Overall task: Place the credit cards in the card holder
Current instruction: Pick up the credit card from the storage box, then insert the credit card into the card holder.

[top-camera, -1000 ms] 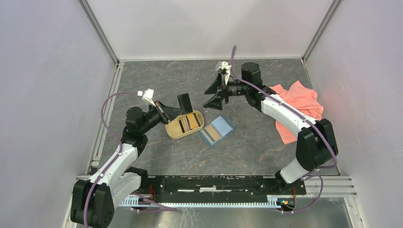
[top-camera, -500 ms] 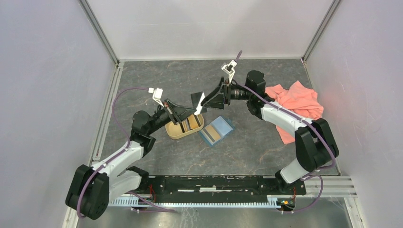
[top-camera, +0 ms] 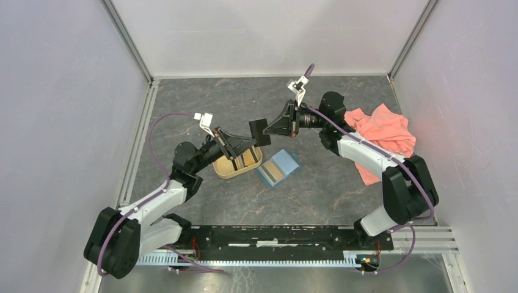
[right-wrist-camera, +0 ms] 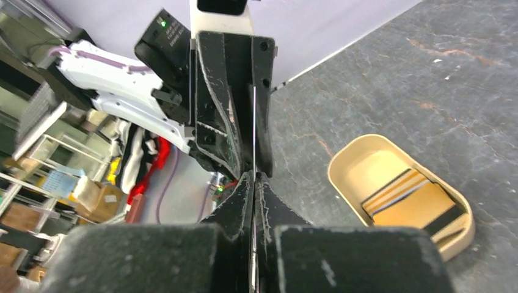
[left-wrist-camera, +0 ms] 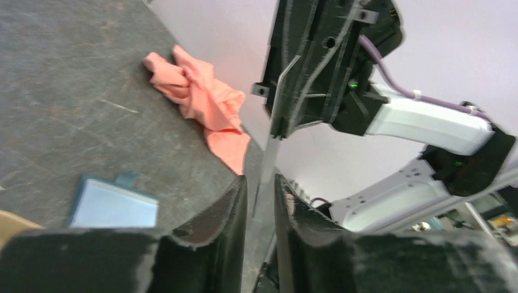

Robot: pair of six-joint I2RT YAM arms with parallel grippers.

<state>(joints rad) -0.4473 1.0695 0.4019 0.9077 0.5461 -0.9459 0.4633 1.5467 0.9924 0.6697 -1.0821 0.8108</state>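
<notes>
Card holder (top-camera: 278, 168), teal, lies open on the dark bench (top-camera: 317, 189), nearest the arm bases, with its pale blue pockets facing up. Just beside it, to its left, sits a tan oval tray (top-camera: 223, 174) with gold and dark credit cards (top-camera: 247, 160) in it. Above the tray's far end is the left gripper (top-camera: 247, 145), its jaws parted narrowly, and a black card (top-camera: 258, 129) runs edge-on through the gap. The right gripper (top-camera: 272, 127) faces it from the other side, jaws clamped on that same card, which hangs in the air clear of the bench. Off to the right lies a crumpled pink cloth (top-camera: 382, 131).
</notes>
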